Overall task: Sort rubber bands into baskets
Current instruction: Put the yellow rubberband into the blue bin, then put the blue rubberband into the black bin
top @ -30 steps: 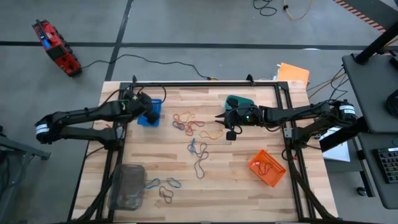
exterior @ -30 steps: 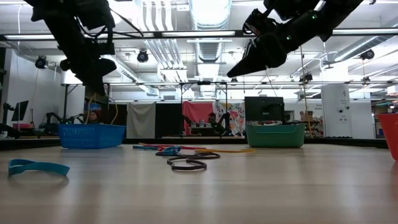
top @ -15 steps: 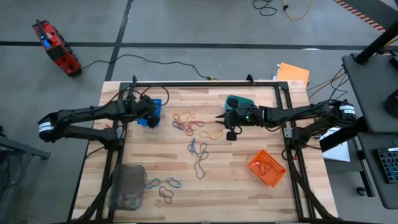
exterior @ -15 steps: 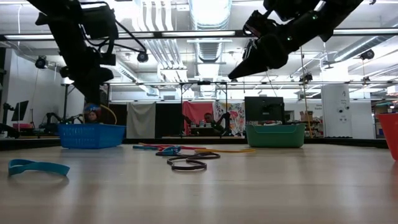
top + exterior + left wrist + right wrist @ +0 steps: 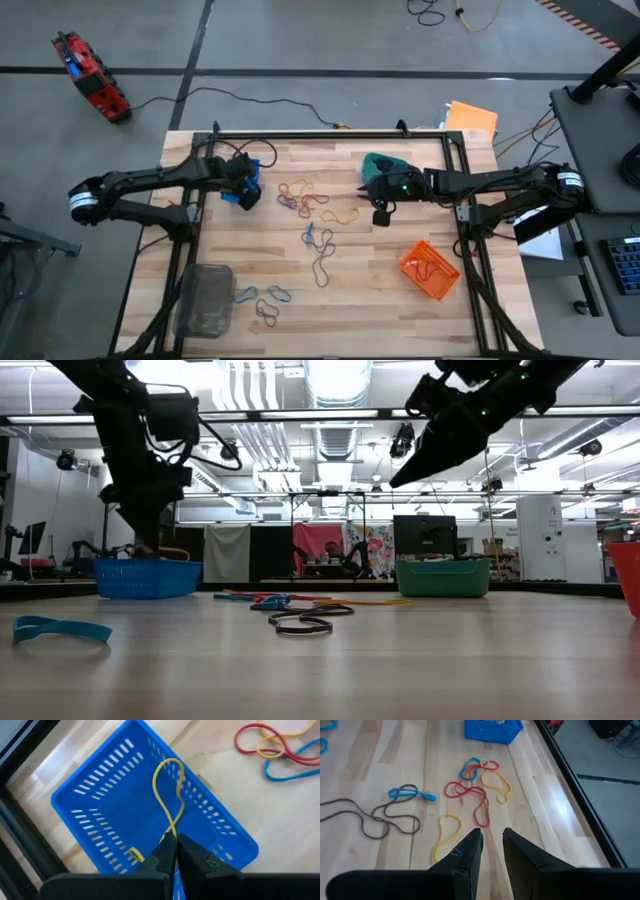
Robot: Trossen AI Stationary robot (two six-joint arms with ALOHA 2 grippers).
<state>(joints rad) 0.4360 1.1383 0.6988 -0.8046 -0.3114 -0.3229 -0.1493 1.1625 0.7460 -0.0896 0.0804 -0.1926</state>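
My left gripper (image 5: pixel 172 840) is shut on a yellow rubber band (image 5: pixel 170 785) right above the blue perforated basket (image 5: pixel 100 820) at the table's far left (image 5: pixel 234 196). My right gripper (image 5: pixel 492 840) is slightly open and empty. It hovers high over the table beside the teal basket (image 5: pixel 378 163), above loose bands: red, yellow and blue loops (image 5: pixel 477 785), a yellow loop (image 5: pixel 445 835), a blue band (image 5: pixel 412 795) and a dark one (image 5: pixel 375 820). All lie flat on the wood. My left gripper pinches the yellow band between its two fingertips at one end of the loop (image 5: pixel 169 831), coming from above and pointing down. The band hangs slack below the fingers into the blue basket. A short yellow piece (image 5: pixel 133 854) shows beside the fingers.
The orange mesh basket (image 5: pixel 430 270) stands at the near right with a band inside. The clear-grey basket (image 5: pixel 205 298) stands at the near left, with blue and dark bands (image 5: pixel 268 300) beside it. A black frame rail (image 5: pixel 330 134) borders the table.
My left gripper has gone down and a little toward the table's right edge, onto the blue basket, still shut on the yellow band, which now hangs inside the basket. My right gripper has drawn back a little toward the table's right edge.
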